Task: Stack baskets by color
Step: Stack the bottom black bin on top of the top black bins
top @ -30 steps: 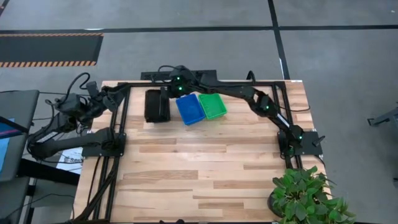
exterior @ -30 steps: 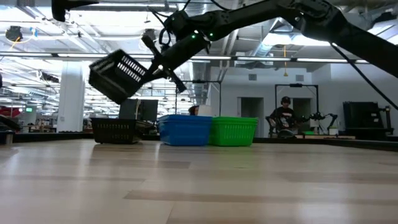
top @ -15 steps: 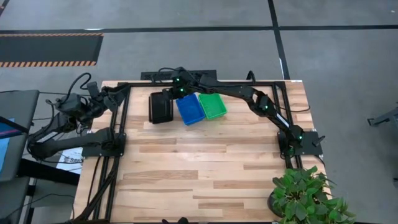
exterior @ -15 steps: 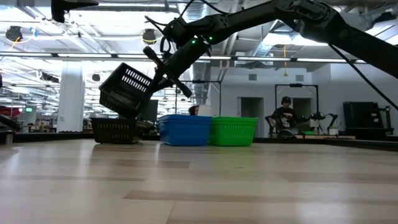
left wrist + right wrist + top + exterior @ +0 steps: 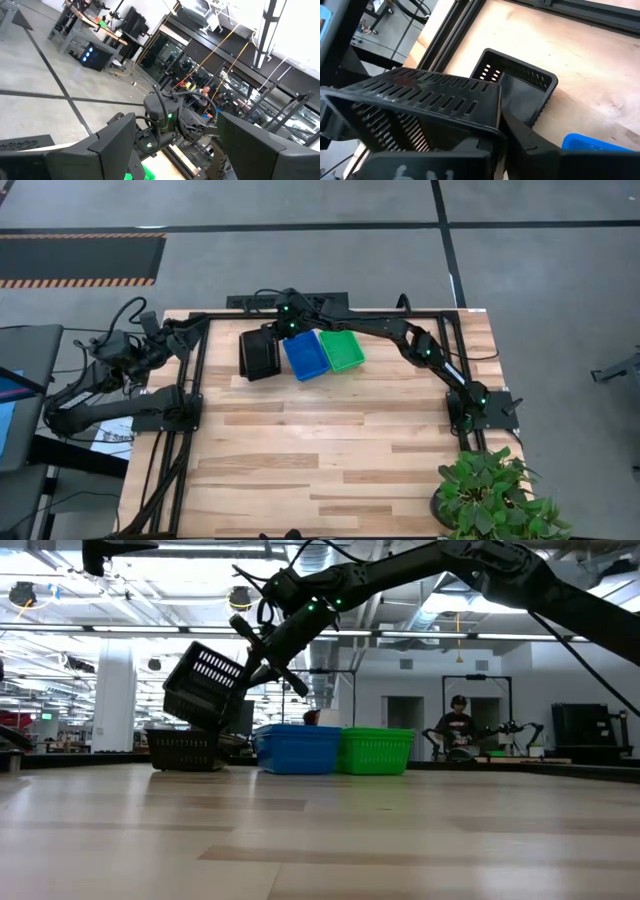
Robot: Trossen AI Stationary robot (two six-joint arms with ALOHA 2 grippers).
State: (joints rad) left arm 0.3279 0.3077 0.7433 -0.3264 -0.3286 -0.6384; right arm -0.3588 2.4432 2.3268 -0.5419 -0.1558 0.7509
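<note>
A black basket (image 5: 205,685) hangs tilted at the table's far left, with my right gripper (image 5: 252,665) shut on its upper end. Its lower corner (image 5: 205,725) rests on another black basket (image 5: 185,748) that stands on the table; the right wrist view shows that one (image 5: 520,95) beyond the held basket (image 5: 420,100). A blue basket (image 5: 306,354) and a green basket (image 5: 342,350) stand side by side just right of them. My left gripper (image 5: 175,150) waits open, raised over the table's far left corner. My right gripper pinches the black basket by the rim of its raised end (image 5: 490,135), the end nearest the arm. The fingers (image 5: 530,142) slant down from the right and far side. The basket hangs tilted below them, its low corner on the black basket underneath.
A potted plant (image 5: 495,500) stands at the table's near right corner. Black frame rails (image 5: 195,380) run along the left, far and right sides. The bare wood of the near half (image 5: 320,450) gives free room. A person (image 5: 458,730) sits in the room behind.
My right gripper has gone down and a little toward the blue basket with the black basket. The basket, lifted clear a second ago, has tipped steeper and now touches the lower black basket with its low corner. Over the last half second it has hardly moved.
</note>
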